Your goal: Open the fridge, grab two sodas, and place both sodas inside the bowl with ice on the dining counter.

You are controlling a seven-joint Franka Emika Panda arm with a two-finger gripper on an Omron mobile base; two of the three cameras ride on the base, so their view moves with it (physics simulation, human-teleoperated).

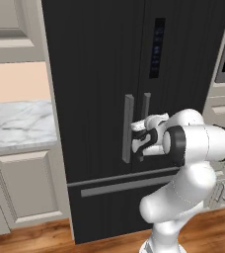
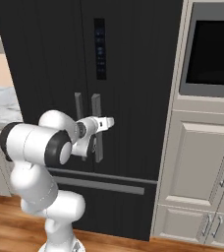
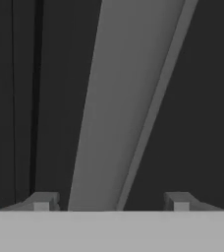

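Wood flooring (image 1: pixel 30 237) and cream cabinetry (image 2: pixel 197 162) are framing a closed black fridge (image 1: pixel 90 59) in this rendered kitchen, where a white robot arm (image 1: pixel 193 143) is reaching toward the doors. At the centre of the action, the gripper (image 3: pixel 111 201) is standing spread, its two dark fingertips (image 3: pixel 45 201) sitting apart on either side of a grey vertical bar handle (image 3: pixel 119 108) without touching it. In the hand view that handle is slanting from 6 o'clock up toward 1 o'clock, with the dark door seam (image 3: pixel 35 98) running at 9 o'clock of it. From the left base view, the hand (image 1: pixel 146 133) is sitting against the pair of handles (image 1: pixel 128 127) at mid-door, at about 10 o'clock from the arm's dark elbow joint. Below, at 6 o'clock, the lower drawer's horizontal handle (image 1: pixel 124 186) is lying flat. Both fridge doors are showing shut, a control panel (image 2: pixel 100 48) sitting at 12 o'clock. A marble wall counter (image 1: pixel 16 123) is lying at 9 o'clock, and a built-in oven (image 2: pixel 212 49) is standing at 3 o'clock.
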